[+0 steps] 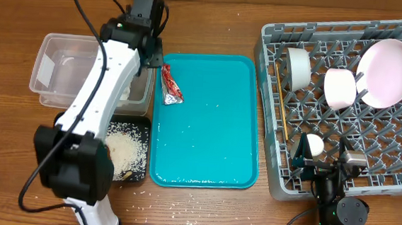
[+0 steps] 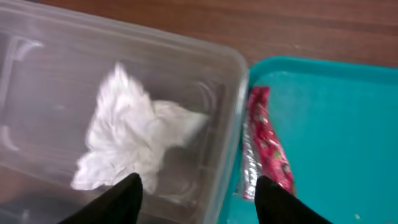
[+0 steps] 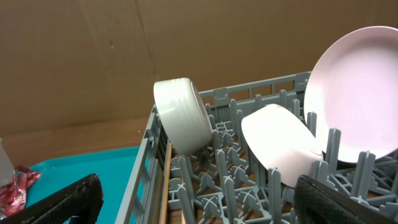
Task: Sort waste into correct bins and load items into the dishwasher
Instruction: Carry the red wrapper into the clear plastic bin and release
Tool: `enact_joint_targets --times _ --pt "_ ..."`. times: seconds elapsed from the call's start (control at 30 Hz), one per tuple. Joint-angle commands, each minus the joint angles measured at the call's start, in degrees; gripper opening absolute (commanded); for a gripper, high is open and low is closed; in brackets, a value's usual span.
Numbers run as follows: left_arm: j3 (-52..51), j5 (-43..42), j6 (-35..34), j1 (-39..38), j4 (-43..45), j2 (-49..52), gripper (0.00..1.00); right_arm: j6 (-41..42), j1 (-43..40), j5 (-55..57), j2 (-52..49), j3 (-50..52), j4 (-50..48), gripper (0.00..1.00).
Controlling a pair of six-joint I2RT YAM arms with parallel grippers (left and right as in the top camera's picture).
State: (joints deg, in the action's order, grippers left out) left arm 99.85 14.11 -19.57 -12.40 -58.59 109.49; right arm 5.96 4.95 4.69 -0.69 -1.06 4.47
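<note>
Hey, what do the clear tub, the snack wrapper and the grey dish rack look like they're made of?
Clear tub: likely thin glossy plastic; the paper tissue shows through its wall.
Snack wrapper: probably metallised film, with a shiny silver edge beside crinkled red print.
Dish rack: seems to be moulded matt grey plastic, with a uniform lattice and pegs.

One cream bowl [image 1: 298,66], one pink bowl [image 1: 341,87], one plate [image 1: 387,73], one wrapper [image 1: 171,87], one tissue [image 2: 124,137]

clear tub [image 1: 43,80]: partly hidden by left arm [image 1: 108,74] | plate [image 3: 360,93]: wholly in view
</note>
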Motion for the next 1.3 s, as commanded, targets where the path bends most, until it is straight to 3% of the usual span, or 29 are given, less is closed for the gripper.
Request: enact_joint_targets --times 0.0,0.13,0.23,0.33,0.6,0.7,0.77,0.83,0.87,1.07,1.27 --pt "1.36 -7.72 -0.42 -3.72 -0.42 -2.80 0.60 0.04 -0.15 -0.09 0.52 0.61 -0.28 1.00" --pt "0.09 -6.82 -3.19 -8.98 -1.16 -2.14 0.56 0.04 -0.15 -0.09 0.52 0.61 -0.28 1.00" --pt "-4.04 0.85 -10.23 -12.39 -0.28 0.79 0.49 0.04 -0.15 -0.09 0.52 0.61 -0.28 1.00" --pt "-5.55 4.22 -13.14 -12.76 1.05 4.72 0.47 0.04 -0.15 -0.09 0.50 0.61 -0.28 1.00" --pt "-5.55 6.67 -15.76 -11.91 3.45 15.63 0.65 0.04 -0.15 -0.09 0.52 0.61 -0.28 1.00" --pt "-5.55 6.78 -15.76 -11.93 4.09 17.44 0.56 0.04 -0.15 -0.09 0.52 0.61 -0.28 1.00" --pt "-5.27 5.99 -15.17 -12.00 4.42 17.16 0.36 0.04 -0.15 -0.09 0.50 0.61 -0.28 1.00" --pt "-3.85 4.79 -14.71 -12.04 3.32 16.24 0.10 0.04 -0.15 -0.09 0.52 0.61 -0.28 1.00" --pt "-2.45 3.87 -14.69 -12.04 2.21 15.37 0.04 0.04 -0.15 -0.09 0.52 0.61 -0.28 1.00" --pt "3.50 -0.52 -7.56 -12.02 -1.60 5.57 0.04 0.04 -0.15 -0.09 0.52 0.61 -0.28 1.00" --pt "3.50 6.38 -6.62 -6.99 -7.50 -3.80 0.04 0.04 -0.15 -0.09 0.52 0.61 -0.28 1.00"
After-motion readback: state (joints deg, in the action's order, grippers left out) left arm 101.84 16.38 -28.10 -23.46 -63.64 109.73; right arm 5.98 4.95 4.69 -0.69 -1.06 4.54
